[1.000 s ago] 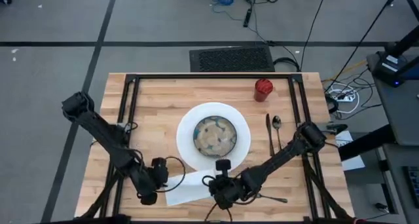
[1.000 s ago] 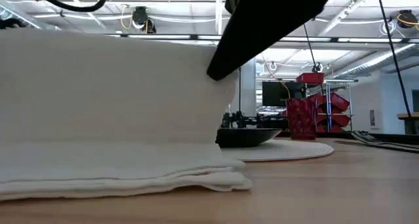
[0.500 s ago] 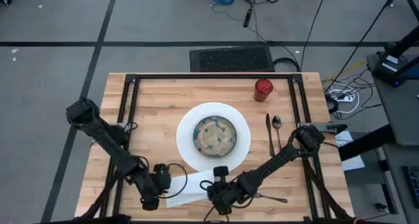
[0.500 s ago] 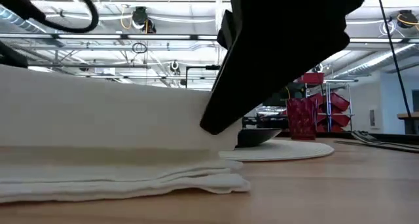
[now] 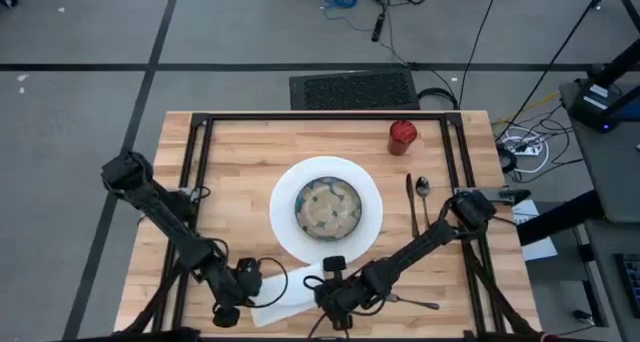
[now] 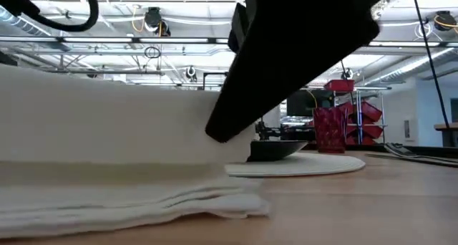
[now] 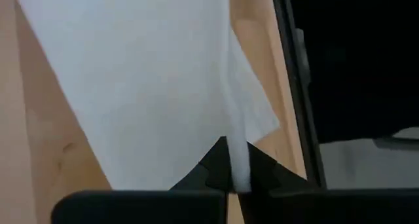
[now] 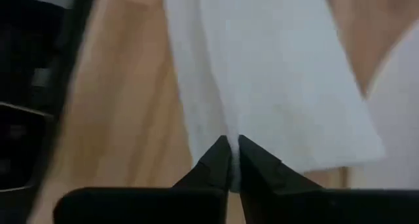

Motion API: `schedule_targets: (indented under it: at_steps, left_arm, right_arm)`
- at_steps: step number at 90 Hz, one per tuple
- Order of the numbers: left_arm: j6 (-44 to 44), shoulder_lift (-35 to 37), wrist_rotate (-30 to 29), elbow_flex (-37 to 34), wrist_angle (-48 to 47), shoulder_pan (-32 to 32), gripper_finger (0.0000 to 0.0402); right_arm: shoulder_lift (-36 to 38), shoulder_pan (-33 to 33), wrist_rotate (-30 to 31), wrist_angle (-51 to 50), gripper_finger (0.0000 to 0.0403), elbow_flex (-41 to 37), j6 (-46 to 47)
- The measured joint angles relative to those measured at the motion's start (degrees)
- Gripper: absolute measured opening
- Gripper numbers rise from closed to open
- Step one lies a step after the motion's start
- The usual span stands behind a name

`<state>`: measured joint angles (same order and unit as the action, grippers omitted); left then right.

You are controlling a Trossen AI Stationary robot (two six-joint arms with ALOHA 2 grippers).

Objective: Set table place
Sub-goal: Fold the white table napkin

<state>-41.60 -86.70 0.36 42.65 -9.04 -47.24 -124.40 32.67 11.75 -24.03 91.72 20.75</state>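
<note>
Crowded lower edge, open planks in the upper left

In the high view both arms meet low in the frame, the left gripper (image 5: 243, 282) and right gripper (image 5: 330, 285) each pinching an edge of the napkin (image 5: 290, 290), blocking the lower centre. The plate (image 5: 372, 212) with its bowl (image 5: 326, 205) fills the middle. Knife (image 5: 410, 204), spoon (image 5: 424, 197) and cup (image 5: 402, 135) stand at right, the fork (image 5: 418, 303) at lower right. The table (image 5: 240, 152) lies bare upper left between the black rails (image 5: 197, 157).
</note>
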Motion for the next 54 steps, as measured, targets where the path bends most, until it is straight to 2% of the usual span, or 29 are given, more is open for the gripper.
schedule_targets:
  at_steps: [28, 46, 54]
  left_arm:
    - [-0.91, 0.0, 1.5, 0.0, -0.02, 0.38, 0.0006]
    - [-3.12, 0.0, 4.92, 0.0, -0.41, 1.31, 0.0063]
    - [-3.39, 0.0, 8.8, 0.0, -0.39, 1.69, 0.0091]
  right_arm:
    - [0.0, -0.08, -1.43, 1.46, 0.007, 0.0, 2.74]
    - [0.0, -0.09, -2.22, 1.55, 0.0124, 0.0, 5.21]
    - [0.0, -0.35, -3.44, 1.57, 0.0151, 0.0, 5.84]
